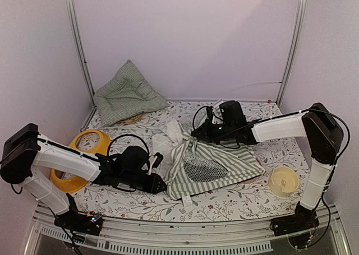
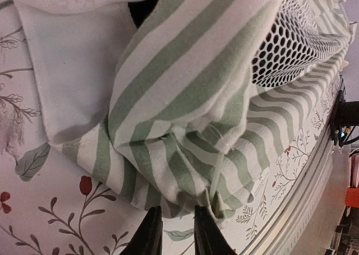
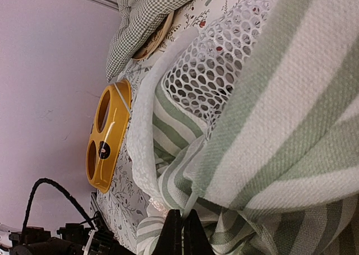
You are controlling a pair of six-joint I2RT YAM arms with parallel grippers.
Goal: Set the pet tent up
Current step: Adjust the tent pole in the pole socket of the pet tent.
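The pet tent (image 1: 210, 162), green-and-white striped with a white mesh panel, lies crumpled and flat in the middle of the floral table cover. My left gripper (image 1: 161, 184) is at the tent's near-left corner. In the left wrist view the gripper (image 2: 176, 235) is open, and the tent's striped hem (image 2: 185, 171) lies just past the fingertips. My right gripper (image 1: 196, 133) is at the tent's gathered middle. In the right wrist view the gripper (image 3: 181, 235) is shut on a thin pale strip of the tent (image 3: 269, 126).
A green checked cushion (image 1: 128, 92) leans at the back left. A yellow two-hole bowl stand (image 1: 84, 151) sits on the left by my left arm. A cream bowl (image 1: 283, 181) sits at the right front. A metal rail (image 1: 224, 241) runs along the front edge.
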